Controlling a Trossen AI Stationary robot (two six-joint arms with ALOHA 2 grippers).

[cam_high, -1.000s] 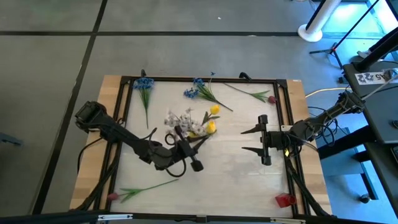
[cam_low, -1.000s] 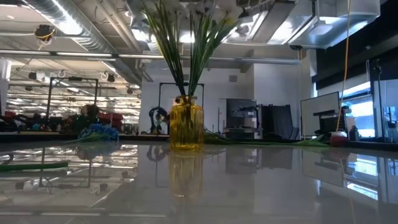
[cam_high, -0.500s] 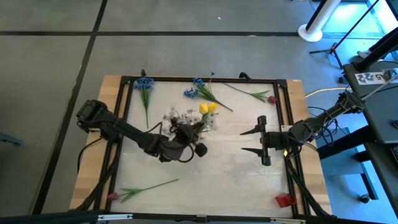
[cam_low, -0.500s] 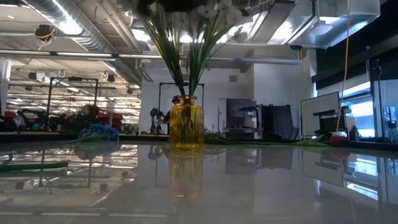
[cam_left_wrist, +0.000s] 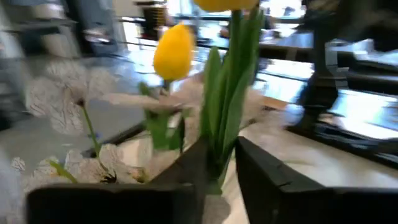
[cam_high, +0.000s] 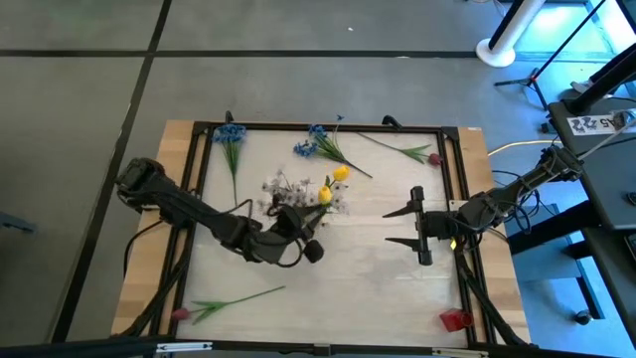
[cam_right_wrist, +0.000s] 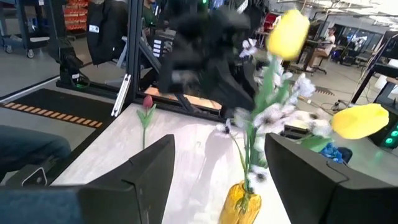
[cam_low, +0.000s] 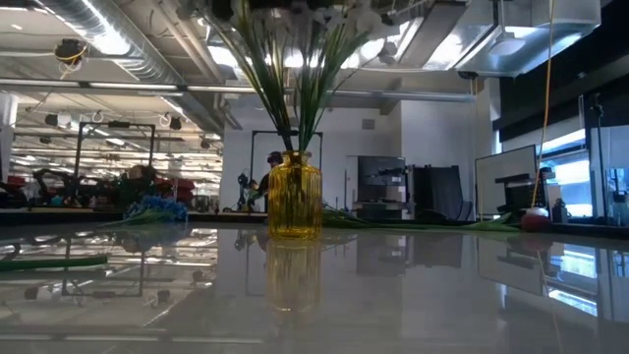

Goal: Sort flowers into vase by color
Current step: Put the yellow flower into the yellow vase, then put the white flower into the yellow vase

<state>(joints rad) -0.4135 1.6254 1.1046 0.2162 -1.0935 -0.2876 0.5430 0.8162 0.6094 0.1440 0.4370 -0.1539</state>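
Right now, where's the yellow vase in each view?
High view: hidden under the white and yellow bouquet at table centre.
Low view: yellow vase left of centre, stems rising from it.
Left wrist view: vase not seen; only the green stems between the left gripper.
Right wrist view: bottom edge.
Shared landmark: the yellow flower.

High view: overhead, straight down on table (cam_high: 378, 268). Low view: table height, level toward vase (cam_low: 294, 196). Wrist views: left close on stems, right farther; only right shows vase.
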